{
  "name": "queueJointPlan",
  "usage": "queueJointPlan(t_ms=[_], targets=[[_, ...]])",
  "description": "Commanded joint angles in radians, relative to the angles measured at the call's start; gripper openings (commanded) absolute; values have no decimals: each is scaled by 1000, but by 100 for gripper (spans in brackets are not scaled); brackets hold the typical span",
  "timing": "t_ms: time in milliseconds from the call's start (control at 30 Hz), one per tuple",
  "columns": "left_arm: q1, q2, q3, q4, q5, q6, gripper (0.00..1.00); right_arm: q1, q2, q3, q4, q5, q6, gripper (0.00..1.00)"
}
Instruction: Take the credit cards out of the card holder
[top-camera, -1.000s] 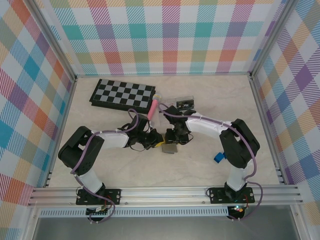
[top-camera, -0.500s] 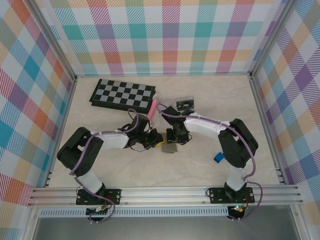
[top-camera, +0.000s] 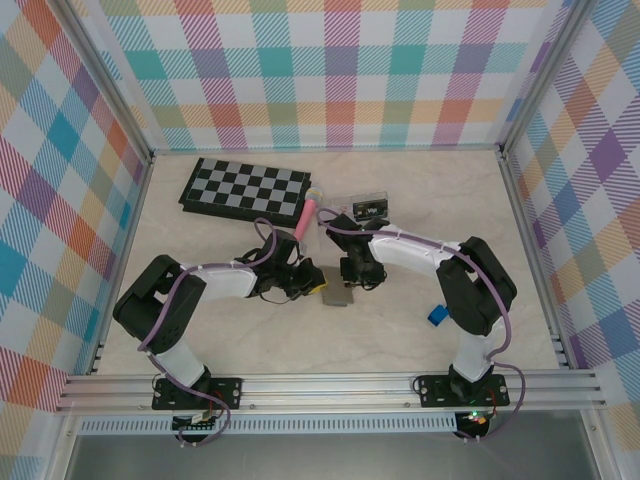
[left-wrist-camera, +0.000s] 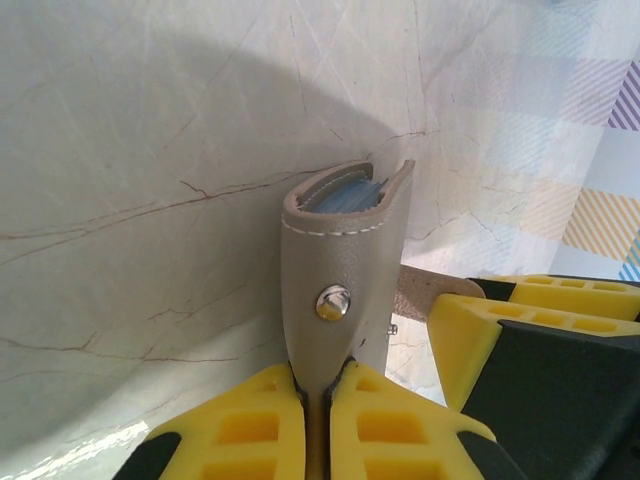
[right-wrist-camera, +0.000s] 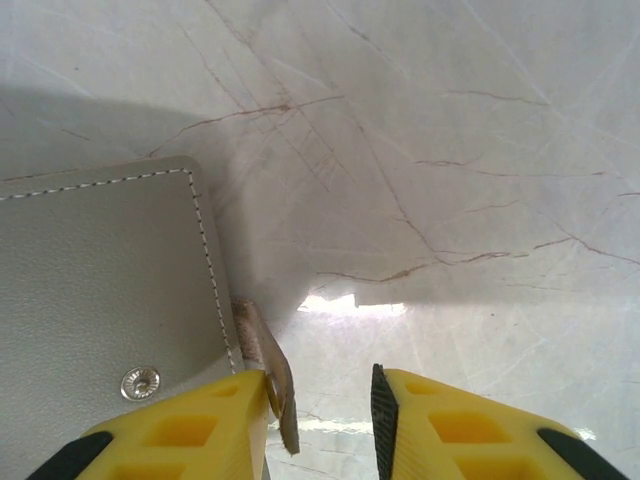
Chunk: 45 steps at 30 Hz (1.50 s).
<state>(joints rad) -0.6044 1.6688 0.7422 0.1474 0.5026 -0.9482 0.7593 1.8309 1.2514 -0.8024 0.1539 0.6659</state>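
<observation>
The card holder (top-camera: 338, 296), a grey wallet, lies mid-table between both grippers. My left gripper (left-wrist-camera: 318, 385) is shut on one edge of the card holder (left-wrist-camera: 340, 260), just below its metal snap. Thin blue edges of the credit cards (left-wrist-camera: 345, 195) show inside the fold at its top. My right gripper (right-wrist-camera: 320, 400) is open beside the card holder's flat panel (right-wrist-camera: 100, 280). The small side tab (right-wrist-camera: 268, 372) sits between its fingers and rests against the left one, with a gap to the right one.
A folded chessboard (top-camera: 245, 188) lies at the back left. A pink-capped tube (top-camera: 308, 215) and a clear plastic box (top-camera: 367, 207) sit just behind the grippers. A small blue object (top-camera: 437, 315) lies by the right arm's base. Checked walls enclose the table.
The right gripper has shifted slightly towards the wallet's tab and its jaws have narrowed around it. The left gripper keeps its grip in place.
</observation>
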Motion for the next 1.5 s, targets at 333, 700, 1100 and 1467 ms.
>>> queueJointPlan(t_ms=[333,700,1100,1467], targets=[[28,-110,93,-276,-130,39,77,-2,3,-4,57,-89,3,20],[91,-233,114,-476,-359,68,100,2,-8,16,35,-62,9,4],[199,-330,113,-597,-433,64,100,48,-106,165,-27,-209,4,4],[214,-409,62,-596,-435,130,100,81,-63,224,-74,-141,55,4]])
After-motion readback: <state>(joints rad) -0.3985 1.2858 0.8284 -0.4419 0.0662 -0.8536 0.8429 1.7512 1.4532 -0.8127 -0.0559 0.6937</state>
